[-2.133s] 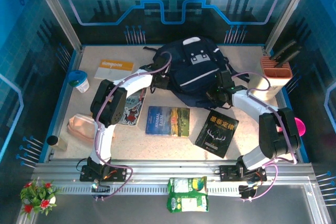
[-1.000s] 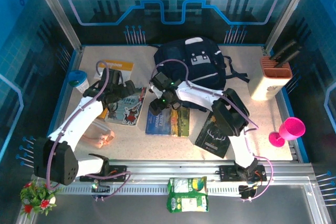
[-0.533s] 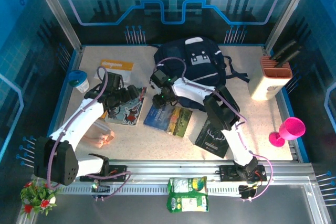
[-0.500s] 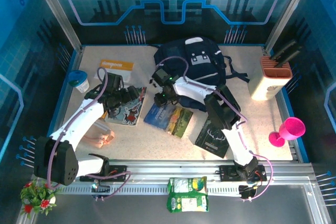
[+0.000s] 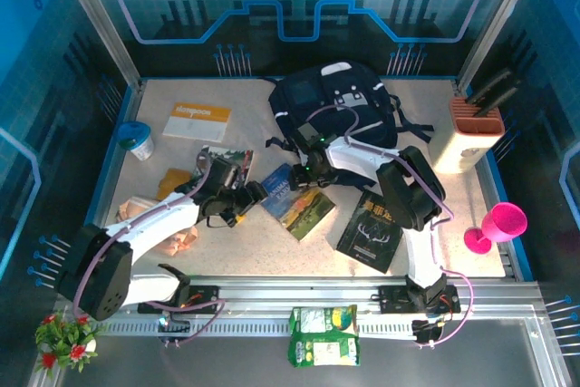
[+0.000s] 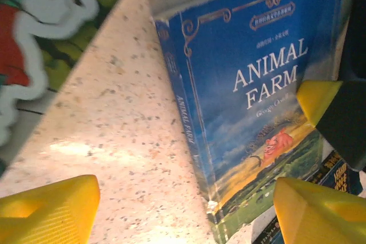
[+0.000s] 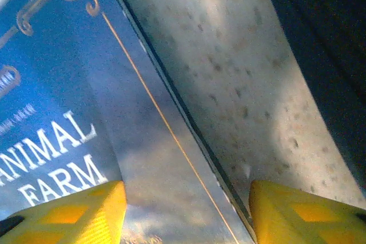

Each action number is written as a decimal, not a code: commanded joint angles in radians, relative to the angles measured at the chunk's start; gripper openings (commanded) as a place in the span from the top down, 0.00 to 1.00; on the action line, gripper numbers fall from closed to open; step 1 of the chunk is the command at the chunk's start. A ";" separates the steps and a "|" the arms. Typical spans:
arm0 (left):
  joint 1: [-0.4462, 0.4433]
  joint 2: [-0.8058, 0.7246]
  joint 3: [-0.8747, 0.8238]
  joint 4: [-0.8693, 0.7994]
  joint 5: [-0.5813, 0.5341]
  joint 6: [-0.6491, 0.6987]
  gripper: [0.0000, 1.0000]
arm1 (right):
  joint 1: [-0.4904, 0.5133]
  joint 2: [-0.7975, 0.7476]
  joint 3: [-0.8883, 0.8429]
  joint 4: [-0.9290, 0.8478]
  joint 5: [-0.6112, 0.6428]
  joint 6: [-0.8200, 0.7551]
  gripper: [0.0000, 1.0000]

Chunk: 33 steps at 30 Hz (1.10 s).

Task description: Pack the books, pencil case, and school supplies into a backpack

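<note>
The Animal Farm book (image 6: 251, 112) is showing a blue cover fading into yellow-green fields, with white lettering and gold scrollwork. The backpack (image 5: 362, 120) is showing navy with a white patch at its far end. The table (image 6: 114, 141) is showing beige with dark speckles.

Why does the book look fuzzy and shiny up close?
Right wrist view: the book sits very near the lens, so its letters go soft, and a pale sheen crosses the cover. Left wrist view: the title is sharper, but a bright patch glares on the table. Top view: sharp all over.
</note>
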 commanded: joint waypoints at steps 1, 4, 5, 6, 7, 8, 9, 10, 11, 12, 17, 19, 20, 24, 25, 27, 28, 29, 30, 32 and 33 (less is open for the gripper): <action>-0.026 0.046 -0.004 0.111 0.054 -0.079 0.23 | -0.011 -0.047 -0.056 -0.014 -0.063 0.033 0.43; -0.041 0.083 -0.002 0.118 0.059 -0.081 0.28 | -0.006 -0.079 -0.094 -0.001 -0.109 0.054 0.46; -0.042 0.093 -0.006 0.122 0.058 -0.084 0.30 | -0.005 -0.087 -0.107 0.008 -0.125 0.063 0.47; -0.043 0.102 -0.011 0.129 0.059 -0.088 0.30 | -0.005 -0.097 -0.119 0.017 -0.139 0.074 0.48; -0.042 0.111 -0.016 0.139 0.061 -0.089 0.31 | -0.006 -0.103 -0.130 0.027 -0.150 0.082 0.48; -0.043 0.120 -0.020 0.153 0.066 -0.087 0.32 | -0.006 -0.105 -0.136 0.035 -0.159 0.089 0.49; -0.043 0.131 -0.023 0.168 0.074 -0.088 0.33 | -0.006 -0.105 -0.142 0.043 -0.166 0.096 0.50; -0.042 0.141 -0.024 0.183 0.083 -0.087 0.35 | -0.006 -0.100 -0.144 0.045 -0.172 0.100 0.51; -0.043 0.149 -0.024 0.199 0.090 -0.082 0.36 | -0.006 -0.097 -0.146 0.048 -0.177 0.101 0.51; -0.043 0.157 -0.022 0.212 0.096 -0.079 0.39 | -0.005 -0.091 -0.146 0.050 -0.182 0.103 0.52; -0.043 0.194 -0.004 0.232 0.115 -0.043 0.43 | -0.009 -0.081 -0.146 0.053 -0.182 0.101 0.54; -0.043 0.209 -0.001 0.223 0.109 -0.037 0.43 | -0.011 -0.080 -0.147 0.055 -0.183 0.102 0.54; -0.043 0.211 0.002 0.215 0.101 -0.030 0.42 | -0.012 -0.079 -0.148 0.055 -0.182 0.103 0.54; -0.043 0.212 0.002 0.214 0.079 -0.017 0.36 | -0.015 -0.080 -0.154 0.059 -0.180 0.104 0.54; -0.043 0.212 -0.001 0.226 0.085 -0.018 0.35 | -0.016 -0.080 -0.156 0.061 -0.180 0.105 0.54; -0.043 0.216 -0.006 0.276 0.113 -0.009 0.38 | -0.016 -0.080 -0.158 0.064 -0.181 0.106 0.55; -0.043 0.212 -0.008 0.302 0.128 -0.004 0.40 | -0.017 -0.080 -0.160 0.067 -0.183 0.106 0.55; -0.042 0.206 -0.011 0.329 0.144 0.003 0.42 | -0.017 -0.081 -0.159 0.068 -0.186 0.106 0.55; -0.042 0.196 -0.015 0.365 0.162 0.015 0.44 | -0.019 -0.083 -0.162 0.071 -0.187 0.108 0.55; -0.042 0.166 -0.025 0.429 0.205 0.045 0.46 | -0.022 -0.090 -0.167 0.079 -0.190 0.107 0.56; -0.040 0.149 -0.030 0.461 0.231 0.059 0.47 | -0.024 -0.095 -0.172 0.086 -0.190 0.109 0.56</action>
